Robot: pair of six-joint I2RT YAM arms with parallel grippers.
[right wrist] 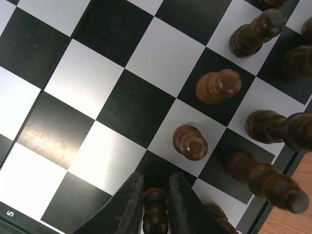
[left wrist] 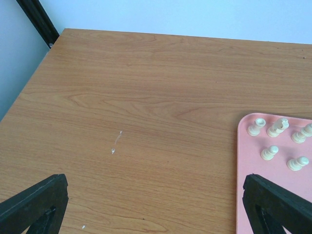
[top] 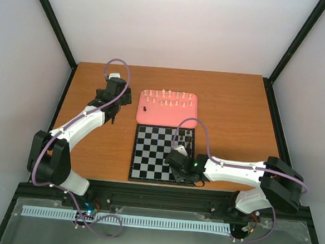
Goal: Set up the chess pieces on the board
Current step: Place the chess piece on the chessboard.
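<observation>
While dark pieces (right wrist: pixel 214 87) crowd the board (right wrist: pixel 97 73) at frame right, cream pieces (top: pixel 170 97) wait on the pink tray (top: pixel 151 119)
The right pincer (right wrist: pixel 156 181) straddles a dark pawn (right wrist: pixel 156 219) at bottom centre; the left pincer (left wrist: pixel 153 195) hangs released over the desk (left wrist: pixel 146 97)

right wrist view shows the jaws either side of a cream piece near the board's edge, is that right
No, the colour is wrong: the piece between the right gripper's jaws is dark brown, not cream. The right wrist view shows it standing near the board's edge, with the jaws close on either side.
</observation>
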